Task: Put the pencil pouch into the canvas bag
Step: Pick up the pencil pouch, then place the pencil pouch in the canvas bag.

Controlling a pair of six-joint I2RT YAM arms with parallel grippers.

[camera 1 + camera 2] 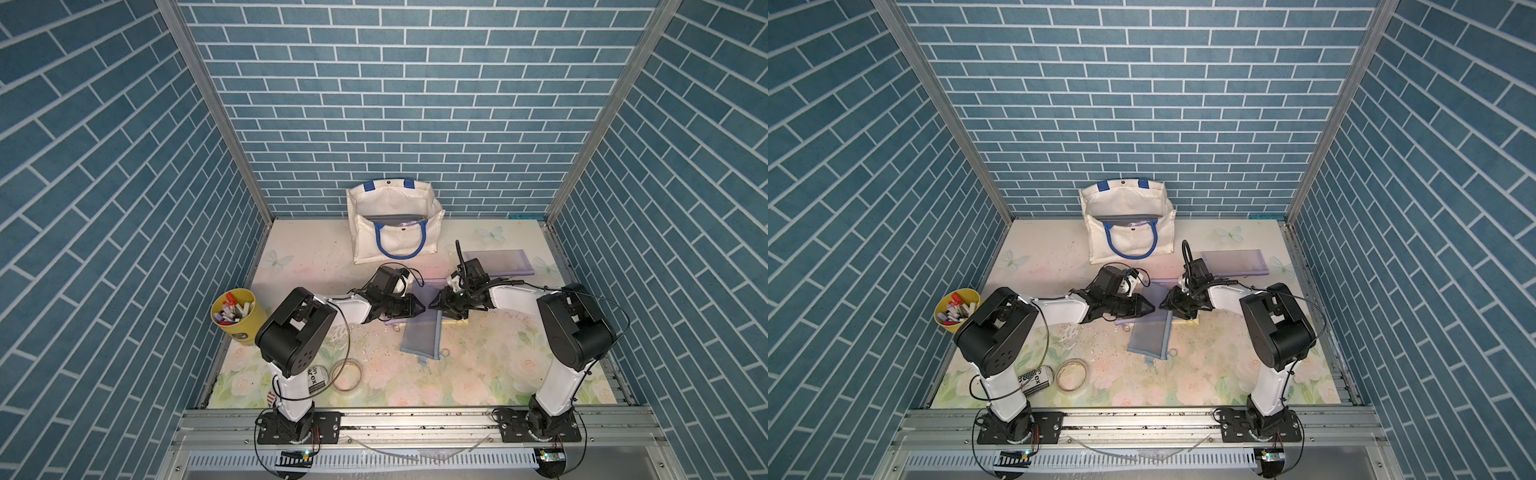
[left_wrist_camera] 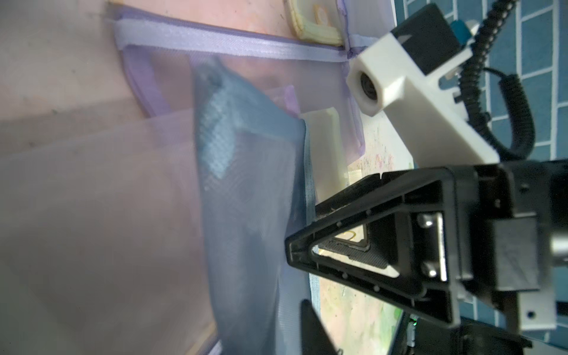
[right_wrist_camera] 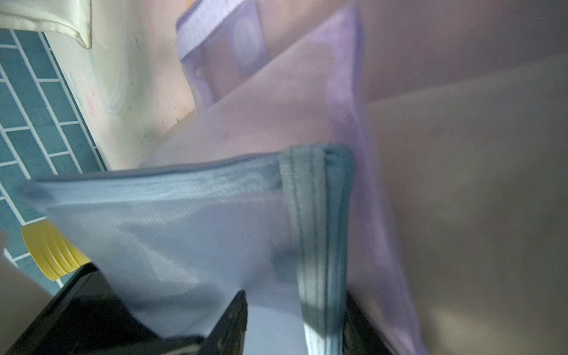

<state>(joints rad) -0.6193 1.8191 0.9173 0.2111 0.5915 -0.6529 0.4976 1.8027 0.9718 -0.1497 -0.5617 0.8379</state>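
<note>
Pouch (image 1: 419,336) sits mid-frame on tabletop (image 1: 478,374), left end effector (image 1: 420,309) closing at its upper edge, right end effector (image 1: 433,305) jaws apart astride its zip edge: I'd close right, lift level, clear bag (image 1: 365,243) rim at upper centre, then drop.

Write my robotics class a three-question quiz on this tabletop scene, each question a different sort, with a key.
1. True or false: the canvas bag lies flat and shut.
2. The markers stand in: A) a yellow cup B) a glass jar C) a wooden box.
3. Where is the blue mesh pouch?
Key: 1 false, it stands upright with its mouth open. 2 A. 3 Between the left gripper and right gripper, outside the bag.
</note>
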